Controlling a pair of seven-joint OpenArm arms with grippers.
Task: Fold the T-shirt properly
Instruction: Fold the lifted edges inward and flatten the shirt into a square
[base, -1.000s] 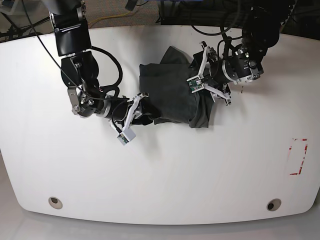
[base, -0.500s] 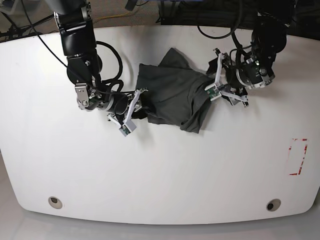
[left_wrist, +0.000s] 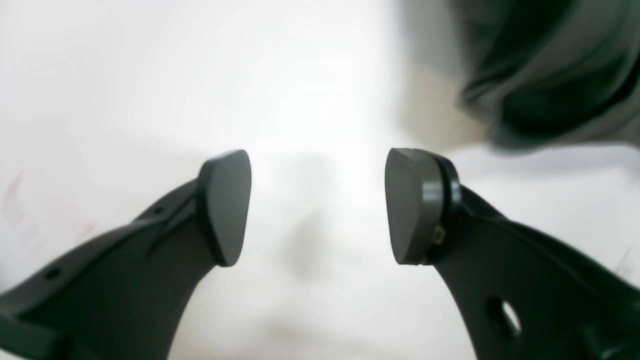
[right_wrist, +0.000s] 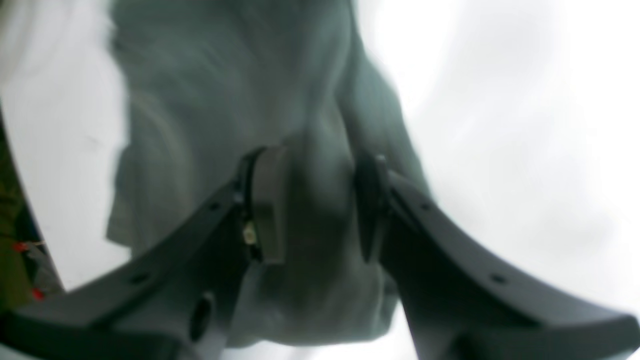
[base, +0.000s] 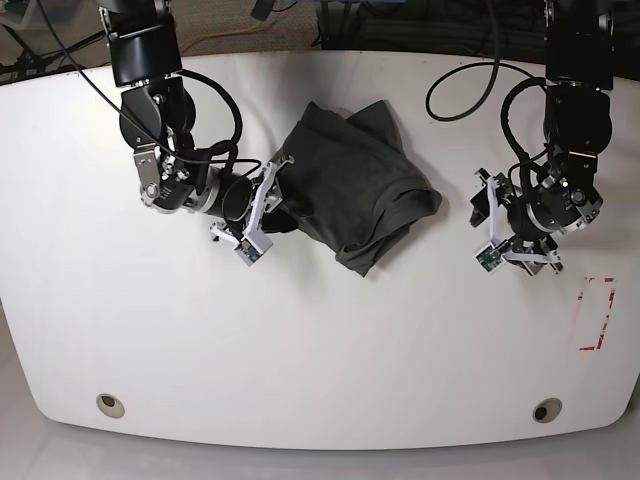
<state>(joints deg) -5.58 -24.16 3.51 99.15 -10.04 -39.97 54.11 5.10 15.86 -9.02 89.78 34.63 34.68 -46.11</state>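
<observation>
The dark charcoal T-shirt (base: 350, 185) lies bunched in a heap at the table's middle back. My right gripper (base: 265, 208), on the base view's left, is shut on a thick fold at the shirt's left edge. In the right wrist view the cloth (right_wrist: 225, 90) fills the gap of that gripper (right_wrist: 317, 205). My left gripper (base: 484, 228) is open and empty over bare table to the right of the shirt, apart from it. In the left wrist view this gripper (left_wrist: 317, 205) stands wide open, with the shirt (left_wrist: 550, 75) at the upper right.
The white table (base: 320, 340) has a red tape rectangle (base: 597, 313) near its right edge and two round holes (base: 111, 404) (base: 546, 409) near the front. Cables and dark gear lie beyond the back edge.
My left gripper has let go of the shirt and moved right and toward the front. The shirt's right side has dropped into a heap. My right gripper still holds the left edge.
</observation>
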